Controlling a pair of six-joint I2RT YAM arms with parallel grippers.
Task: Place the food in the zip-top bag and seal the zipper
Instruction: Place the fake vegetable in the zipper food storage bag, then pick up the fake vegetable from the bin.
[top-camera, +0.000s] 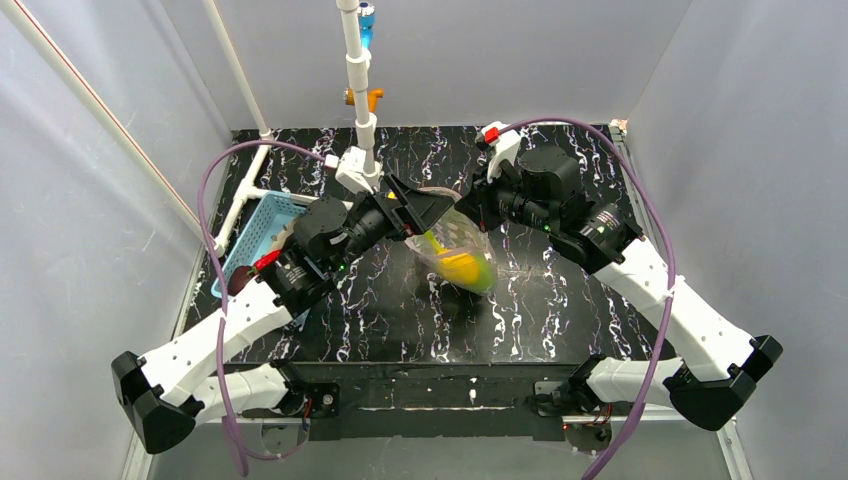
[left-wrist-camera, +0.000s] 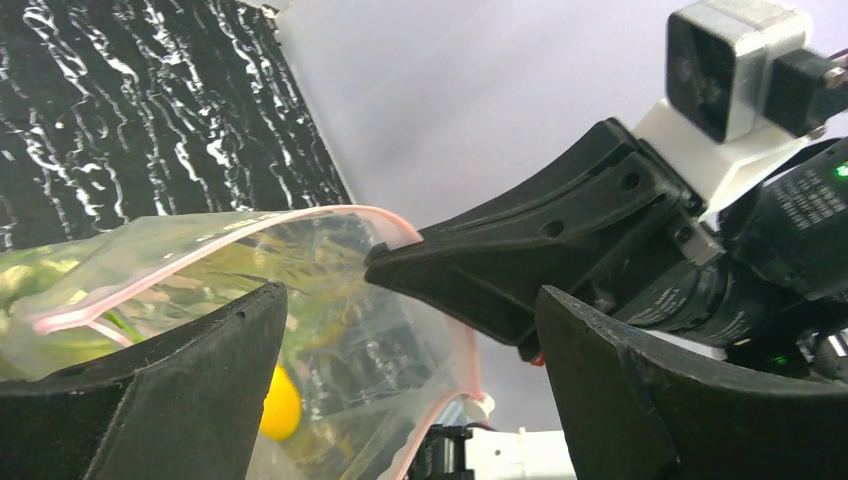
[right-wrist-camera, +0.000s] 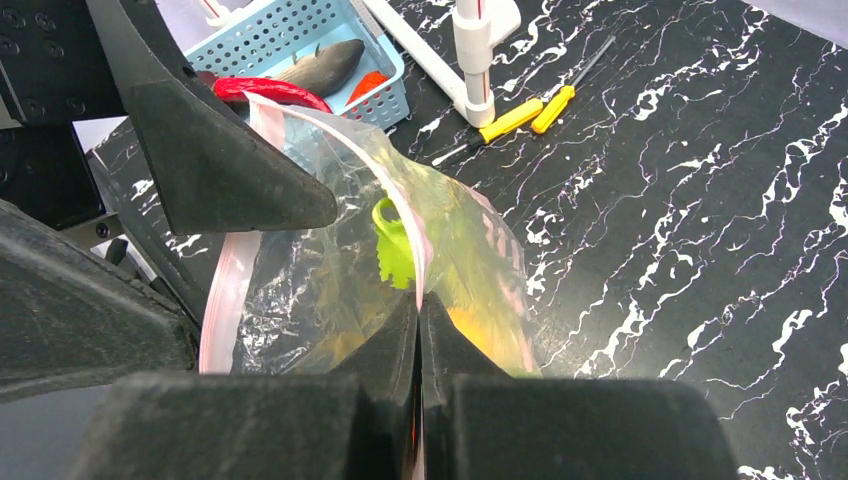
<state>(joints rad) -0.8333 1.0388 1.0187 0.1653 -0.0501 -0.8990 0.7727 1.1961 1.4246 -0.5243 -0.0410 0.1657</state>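
The clear zip-top bag (top-camera: 458, 250) hangs above the middle of the table between my two grippers. It holds the yellow fruit (top-camera: 463, 268) and green food (right-wrist-camera: 394, 250). My right gripper (right-wrist-camera: 420, 300) is shut on the pinkish-red zipper (right-wrist-camera: 412, 225) at the bag's mouth. It also shows in the left wrist view (left-wrist-camera: 400, 243), pinching the strip. My left gripper (left-wrist-camera: 410, 300) is open, its fingers (left-wrist-camera: 190, 380) standing on either side of the bag's mouth. The mouth gapes open on the left (right-wrist-camera: 225, 290). The grey fish (right-wrist-camera: 325, 65) and red chili (right-wrist-camera: 268, 90) lie in the basket.
The light-blue mesh basket (top-camera: 262, 232) stands at the table's left, beside my left arm. A white pipe stand (top-camera: 360, 90) rises at the back centre. Two yellow-handled screwdrivers (right-wrist-camera: 520, 115) lie by its foot. Grey walls enclose the table.
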